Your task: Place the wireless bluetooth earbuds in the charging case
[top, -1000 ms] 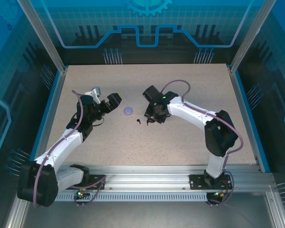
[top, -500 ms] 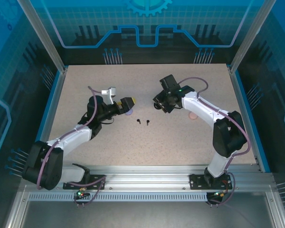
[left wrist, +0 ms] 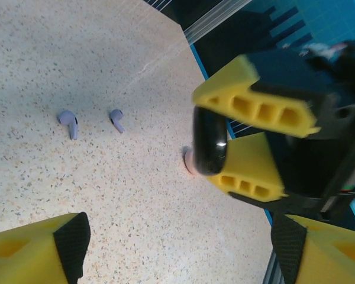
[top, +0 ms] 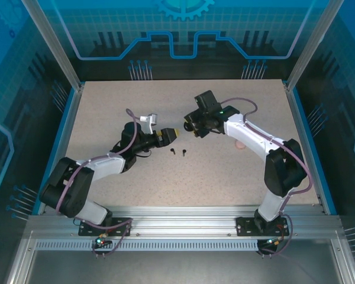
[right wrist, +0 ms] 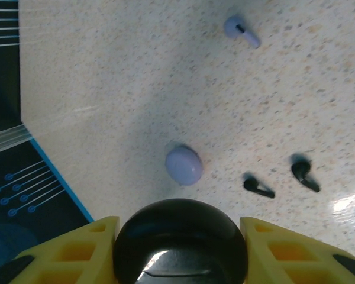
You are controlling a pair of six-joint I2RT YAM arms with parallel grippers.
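My right gripper [right wrist: 180, 239] is shut on a round black charging case [right wrist: 180, 231], held above the middle of the table [top: 106, 106]. In the left wrist view that black case [left wrist: 210, 142] sits between the right gripper's yellow fingers [left wrist: 254, 106]. My left gripper [left wrist: 177, 248] stands open with nothing between its fingers, its tip [top: 170, 135] just left of the right gripper [top: 186, 126]. Two black earbuds [right wrist: 258, 187] [right wrist: 303, 174] lie on the table below, also in the top view [top: 178, 152]. Two lavender earbuds [left wrist: 69, 123] [left wrist: 117, 119] lie farther off.
A round lavender case [right wrist: 184, 165] lies on the table under the two grippers. A pale pink case [top: 241, 144] rests beside the right forearm. The blue raised table edge [top: 302, 130] runs along the right side.
My left arm has stretched right towards the table's middle, over the lavender case, and its jaws have narrowed a little. The right gripper carried the black case back from the black earbuds, then slightly left.
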